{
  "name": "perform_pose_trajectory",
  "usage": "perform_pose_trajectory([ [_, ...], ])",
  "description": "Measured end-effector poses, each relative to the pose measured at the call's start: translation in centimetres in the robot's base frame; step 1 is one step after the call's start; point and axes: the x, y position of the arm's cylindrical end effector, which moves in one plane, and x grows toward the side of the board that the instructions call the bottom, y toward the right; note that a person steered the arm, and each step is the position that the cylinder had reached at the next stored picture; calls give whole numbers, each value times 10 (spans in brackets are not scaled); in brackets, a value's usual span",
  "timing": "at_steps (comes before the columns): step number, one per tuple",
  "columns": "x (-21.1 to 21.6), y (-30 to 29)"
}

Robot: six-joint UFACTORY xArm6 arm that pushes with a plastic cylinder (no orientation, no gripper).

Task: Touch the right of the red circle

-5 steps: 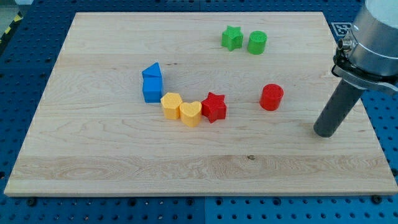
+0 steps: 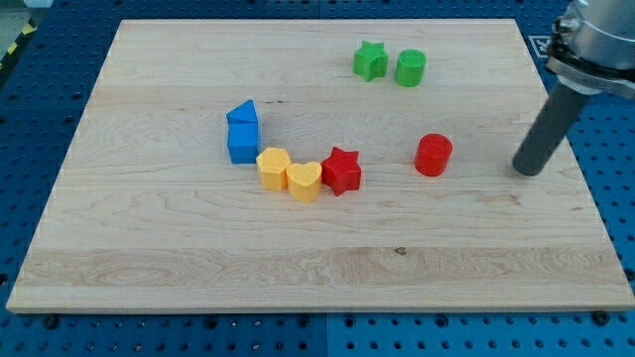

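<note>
Rod tip (image 2: 530,171) rests on the wooden board (image 2: 149,258) near its right edge, level with the red circle (image 2: 434,155) and apart from it on the view's right. No pincer is fitted. Green star (image 2: 370,60) and green cylinder (image 2: 411,67) sit near the top edge; red star (image 2: 342,171) lies mid-board.

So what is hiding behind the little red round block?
Nothing shows on the bare wooden board just behind the red round block. Farther toward the view's top stand the green round block and green star block. My tip is to its right, apart.
</note>
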Motion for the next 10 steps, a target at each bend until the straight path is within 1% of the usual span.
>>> perform_pose_trajectory([
  [1,0,-15],
  [7,10,-17],
  [10,10,-35],
])
